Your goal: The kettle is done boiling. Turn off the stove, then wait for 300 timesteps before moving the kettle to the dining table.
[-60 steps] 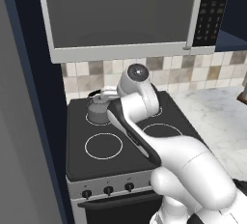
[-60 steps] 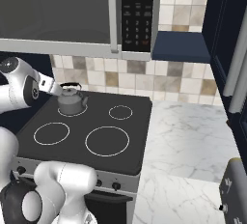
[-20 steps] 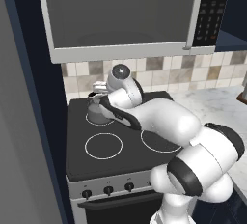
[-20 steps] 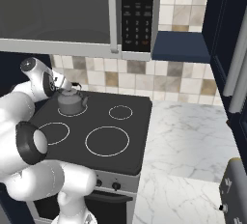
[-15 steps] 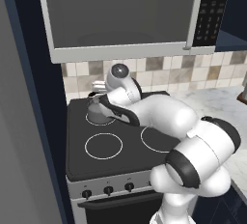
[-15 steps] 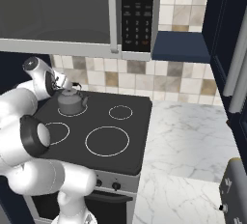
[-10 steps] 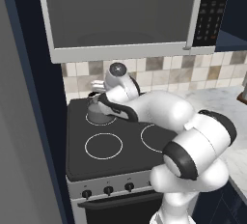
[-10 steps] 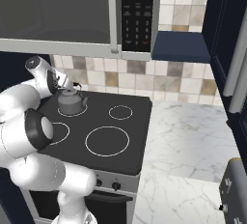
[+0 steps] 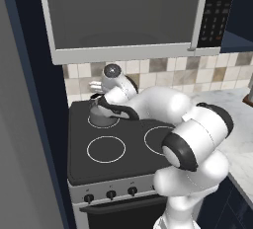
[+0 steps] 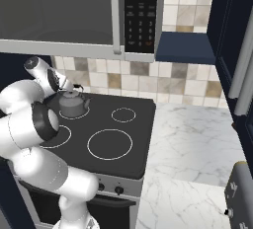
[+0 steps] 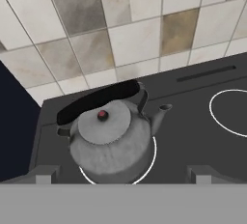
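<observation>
Hand view: open gripper [image 11: 120, 175] hovers above squat grey metal kettle [image 11: 111, 143]; misaligned descent may miss black arched handle [image 11: 96, 101], tipping it.

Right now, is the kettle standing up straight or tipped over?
Standing upright. The kettle sits flat on the stove's back burner ring, lid with its red knob on top, black handle arched over it, spout pointing sideways.

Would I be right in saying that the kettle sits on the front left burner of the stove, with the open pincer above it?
Not quite: the kettle sits on the back left burner of the stove, by the tiled wall, as the right base view shows. The open pincer is indeed above it.
</observation>
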